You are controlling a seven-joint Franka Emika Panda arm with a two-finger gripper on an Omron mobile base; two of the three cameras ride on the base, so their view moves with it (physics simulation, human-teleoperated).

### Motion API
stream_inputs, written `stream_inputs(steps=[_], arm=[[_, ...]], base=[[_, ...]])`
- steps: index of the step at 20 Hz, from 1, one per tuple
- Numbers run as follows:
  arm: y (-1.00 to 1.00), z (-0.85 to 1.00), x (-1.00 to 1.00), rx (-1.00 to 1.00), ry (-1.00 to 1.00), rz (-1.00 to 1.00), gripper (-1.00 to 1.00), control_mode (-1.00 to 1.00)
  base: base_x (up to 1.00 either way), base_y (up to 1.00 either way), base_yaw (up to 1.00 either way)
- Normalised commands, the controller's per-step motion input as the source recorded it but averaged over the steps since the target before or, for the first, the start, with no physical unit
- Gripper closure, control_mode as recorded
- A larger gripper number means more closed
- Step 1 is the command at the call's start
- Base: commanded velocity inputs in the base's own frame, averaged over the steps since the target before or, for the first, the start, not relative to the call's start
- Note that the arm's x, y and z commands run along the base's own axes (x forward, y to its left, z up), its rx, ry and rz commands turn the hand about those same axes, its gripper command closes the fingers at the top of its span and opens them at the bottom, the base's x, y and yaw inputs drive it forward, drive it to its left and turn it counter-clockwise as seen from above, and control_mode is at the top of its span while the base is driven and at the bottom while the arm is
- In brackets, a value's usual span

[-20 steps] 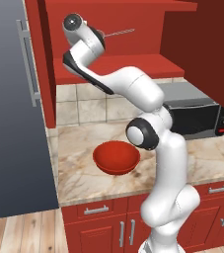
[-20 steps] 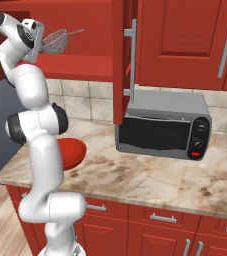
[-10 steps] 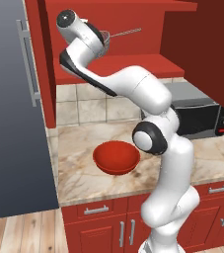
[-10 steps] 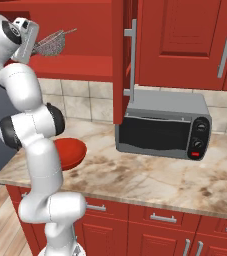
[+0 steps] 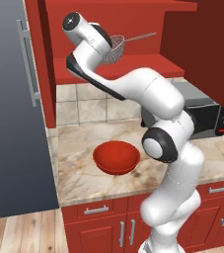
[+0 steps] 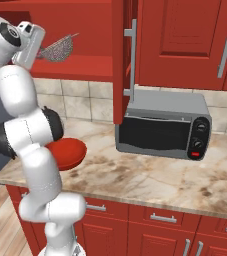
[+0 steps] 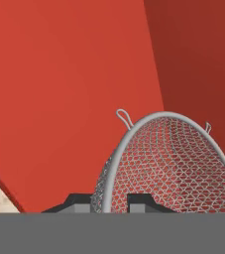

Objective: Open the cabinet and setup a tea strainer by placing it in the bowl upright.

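Left base view: the tool [image 5: 108, 48] grips the tea strainer [image 5: 116, 48] at its rim, high in the upper middle, inside the open cabinet [image 5: 133, 69]. Below, the bowl [image 5: 116, 157] sits on the worktop [image 5: 79, 173].

Your arm [image 5: 148, 94] is glossy white, built of rounded segments with dark grey joint caps; its gripper [image 7: 109, 202] fingertips look black, possibly dark grey.
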Motion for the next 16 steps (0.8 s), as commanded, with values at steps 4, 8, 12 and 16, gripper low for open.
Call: stream_inputs(steps=[4, 8, 12, 16], arm=[[-0.38, 0.0, -0.65, 0.0, -0.04, -0.08, 1.0, -1.0], [-0.05, 0.0, -0.87, 0.04, -0.08, -0.09, 1.0, -1.0], [0.0, 0.0, -0.92, 0.07, -0.09, -0.09, 1.0, -1.0], [-0.28, 0.0, -0.88, 0.11, -0.09, -0.1, 1.0, -1.0]], base=[[0.0, 0.0, 0.0], [0.0, 0.0, 0.0], [0.0, 0.0, 0.0], [0.0, 0.0, 0.0]])
